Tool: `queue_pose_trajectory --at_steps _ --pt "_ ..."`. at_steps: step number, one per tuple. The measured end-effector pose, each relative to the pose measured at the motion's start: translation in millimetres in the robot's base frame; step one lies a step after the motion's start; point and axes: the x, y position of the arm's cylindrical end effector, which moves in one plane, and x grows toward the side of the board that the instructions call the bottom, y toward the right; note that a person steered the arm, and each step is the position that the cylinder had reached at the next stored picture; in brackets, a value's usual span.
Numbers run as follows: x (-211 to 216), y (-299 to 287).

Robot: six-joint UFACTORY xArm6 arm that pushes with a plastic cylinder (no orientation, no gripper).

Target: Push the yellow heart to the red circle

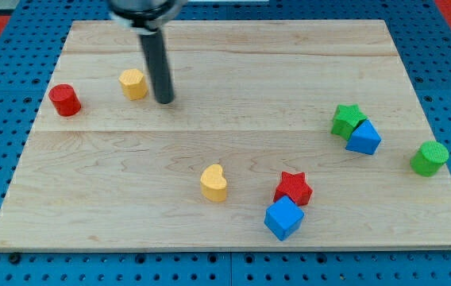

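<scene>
The yellow heart (214, 183) lies at the lower middle of the wooden board. The red circle (65, 100), a short red cylinder, stands near the board's left edge. My tip (164, 101) rests on the board in the upper left part, just right of a yellow hexagon block (133, 83). The tip is well above and to the left of the yellow heart, and to the right of the red circle, with the yellow hexagon between them.
A red star (293, 188) and a blue cube (283, 218) sit right of the heart. A green star (347, 120) touches a blue block (364, 138) at the right. A green cylinder (429, 158) stands near the board's right edge (440, 119).
</scene>
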Motion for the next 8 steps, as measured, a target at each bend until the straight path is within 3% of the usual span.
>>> queue_pose_trajectory --at_steps 1,3,4,6,7,8 --pt "-22.4 -30.6" --pt "-19.6 -163.5" --pt "-6.3 -86.3" --pt "112.2 93.2" --pt "159.4 116.3" --pt "199.8 101.8"
